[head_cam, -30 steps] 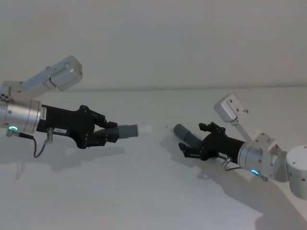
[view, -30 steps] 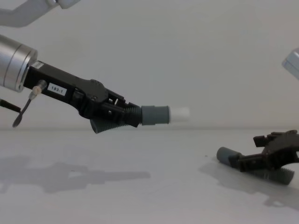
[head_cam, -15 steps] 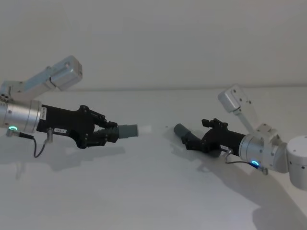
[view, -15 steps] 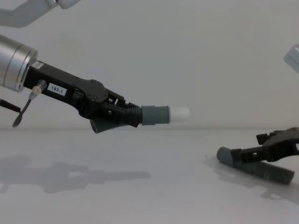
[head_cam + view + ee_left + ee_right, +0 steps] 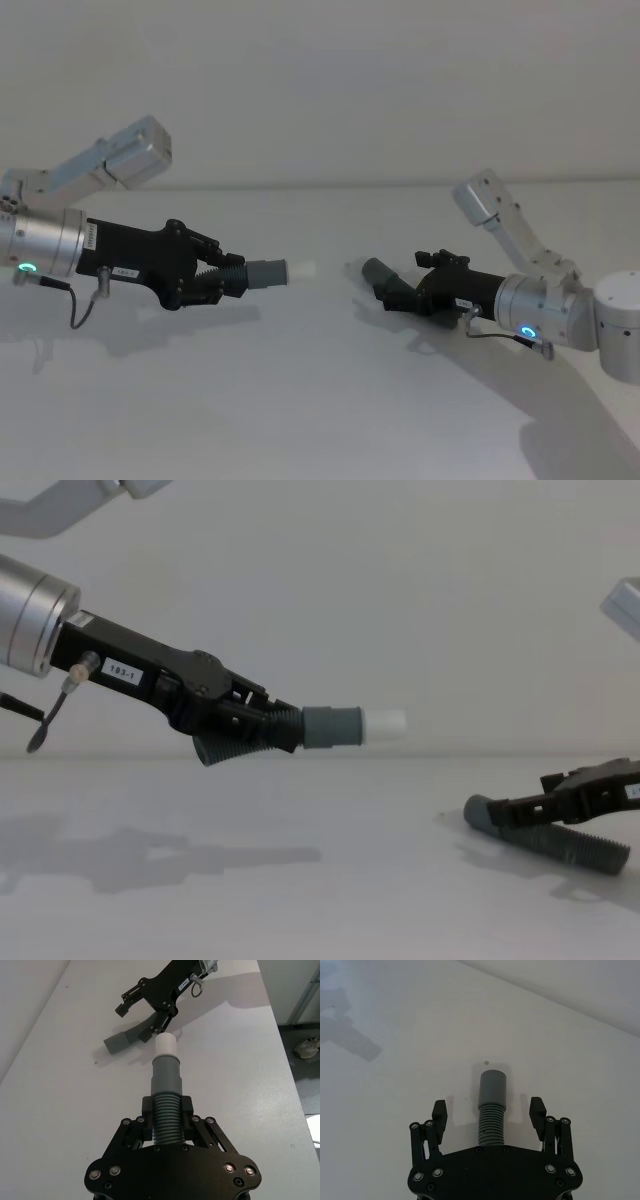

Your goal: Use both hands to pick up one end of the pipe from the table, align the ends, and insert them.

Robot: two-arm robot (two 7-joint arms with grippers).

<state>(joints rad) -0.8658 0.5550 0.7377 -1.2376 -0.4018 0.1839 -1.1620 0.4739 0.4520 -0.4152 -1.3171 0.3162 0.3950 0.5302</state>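
Left pincer (image 5: 262, 730): aloft above the table (image 5: 300, 900), clamped on the ribs of the white-tipped hose piece (image 5: 320, 727), tip pointing toward the right arm. No change over the last second.

Right pincer (image 5: 488, 1107): has rolled its wrist and settled flatter. Fingers (image 5: 439, 1110) stand wide, one on each side of the socket hose piece (image 5: 585, 849), not touching it. That piece lies on the table, plain cuff (image 5: 492, 1089) facing the left arm.

Judgement: the grasp is lined up but not closed. Closing and lifting come next. The two cuffs are well apart, so aligning them is some way off.
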